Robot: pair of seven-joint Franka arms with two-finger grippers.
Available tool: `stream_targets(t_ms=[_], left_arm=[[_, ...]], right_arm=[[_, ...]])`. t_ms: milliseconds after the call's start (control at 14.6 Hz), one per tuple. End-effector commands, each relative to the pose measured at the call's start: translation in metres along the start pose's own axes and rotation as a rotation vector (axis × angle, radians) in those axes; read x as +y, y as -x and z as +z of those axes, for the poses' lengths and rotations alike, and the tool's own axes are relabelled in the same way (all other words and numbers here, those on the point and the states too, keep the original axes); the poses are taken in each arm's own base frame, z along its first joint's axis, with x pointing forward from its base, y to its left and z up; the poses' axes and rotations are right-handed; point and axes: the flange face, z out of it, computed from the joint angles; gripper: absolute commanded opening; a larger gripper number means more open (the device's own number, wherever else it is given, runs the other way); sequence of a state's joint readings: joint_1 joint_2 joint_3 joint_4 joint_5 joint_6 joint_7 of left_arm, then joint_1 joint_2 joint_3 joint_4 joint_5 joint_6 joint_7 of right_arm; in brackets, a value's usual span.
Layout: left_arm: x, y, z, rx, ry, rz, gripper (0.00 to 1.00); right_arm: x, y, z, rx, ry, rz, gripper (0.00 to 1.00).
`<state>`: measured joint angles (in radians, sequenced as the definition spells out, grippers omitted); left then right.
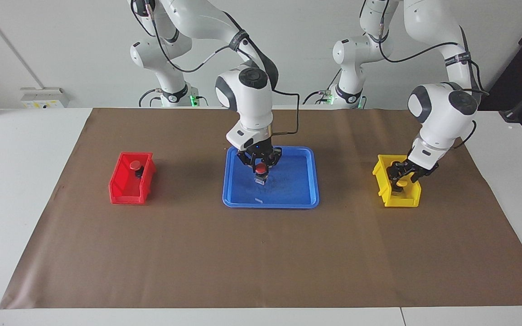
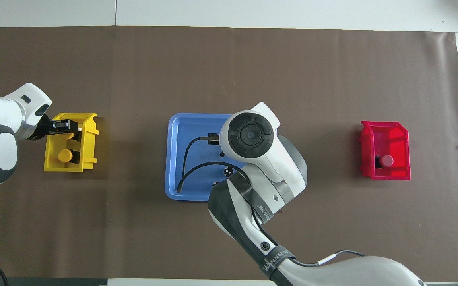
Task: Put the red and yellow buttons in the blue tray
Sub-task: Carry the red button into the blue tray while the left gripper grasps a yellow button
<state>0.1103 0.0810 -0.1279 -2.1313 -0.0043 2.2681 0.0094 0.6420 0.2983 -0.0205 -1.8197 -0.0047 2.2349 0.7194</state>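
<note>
One camera sits high across the table [image 1: 25, 181], facing the robots and angled down, so both arm bases line the top edge and the wall shows. The other looks steeply down from above the robots' end (one arm enters from the left, the other from the bottom). Both stand well back and share the brown mat [image 1: 261, 253] [image 2: 229, 71], flipped half a turn.
</note>
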Motion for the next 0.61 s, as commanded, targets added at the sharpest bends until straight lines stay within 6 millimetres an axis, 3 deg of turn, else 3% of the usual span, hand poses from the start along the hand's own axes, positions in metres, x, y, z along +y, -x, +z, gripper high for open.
stream_targets(t_ms=[0, 68, 137, 205, 341, 478, 546], left_arm=[[-0.006, 0.004, 0.012, 0.015, -0.002, -0.005, 0.7], [-0.006, 0.006, 0.015, 0.015, -0.002, -0.018, 0.56], [-0.004, 0.006, 0.016, 0.013, -0.001, -0.019, 0.22], [-0.001, 0.006, 0.015, 0.015, -0.001, -0.021, 0.07], [0.002, 0.005, 0.014, 0.015, 0.0, -0.03, 0.02], [0.0, -0.002, 0.005, 0.026, 0.0, -0.032, 0.02], [-0.003, -0.007, -0.006, 0.03, -0.007, -0.031, 0.02]], right_arm=[[0.006, 0.006, 0.015, 0.005, -0.007, 0.015, 0.31], [0.003, 0.008, 0.024, 0.001, -0.004, 0.013, 0.34], [0.001, 0.009, 0.032, 0.001, -0.004, 0.013, 0.38], [0.0, 0.009, 0.034, 0.004, -0.005, 0.012, 0.49], [0.003, 0.004, 0.032, 0.007, 0.002, 0.013, 0.84], [0.005, -0.013, 0.012, 0.031, -0.001, 0.014, 0.99], [0.016, -0.031, -0.006, 0.035, 0.004, 0.039, 0.99]])
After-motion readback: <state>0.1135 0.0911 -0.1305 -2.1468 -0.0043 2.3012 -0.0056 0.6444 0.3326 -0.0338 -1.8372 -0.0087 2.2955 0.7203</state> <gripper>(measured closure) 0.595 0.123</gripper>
